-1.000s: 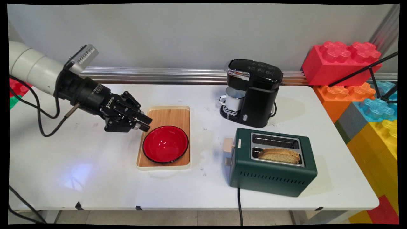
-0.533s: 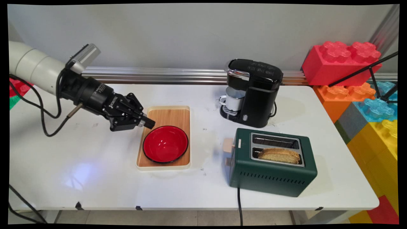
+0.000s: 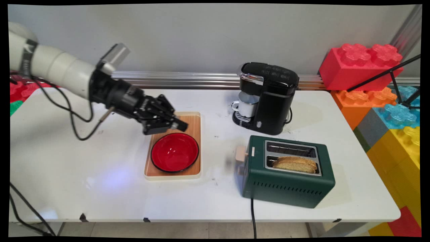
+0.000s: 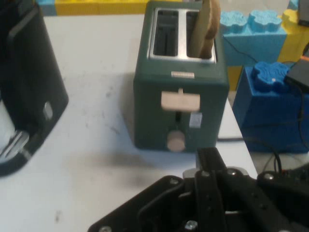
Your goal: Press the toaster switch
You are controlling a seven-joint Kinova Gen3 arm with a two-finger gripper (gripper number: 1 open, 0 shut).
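Counting the things sitting on and beside the white table

One shallow red bowl with a black rim is lying on one rectangular bamboo tray with a cream edge; one black pod coffee machine is standing with one white enamel mug under its spout; one dark green two-slot metal toaster is holding one slice of browned toast, and two slots are showing, one of them filled. One black two-finger gripper is reaching in. Big plastic building bricks are stacking up at the right; one large red brick is topping them.
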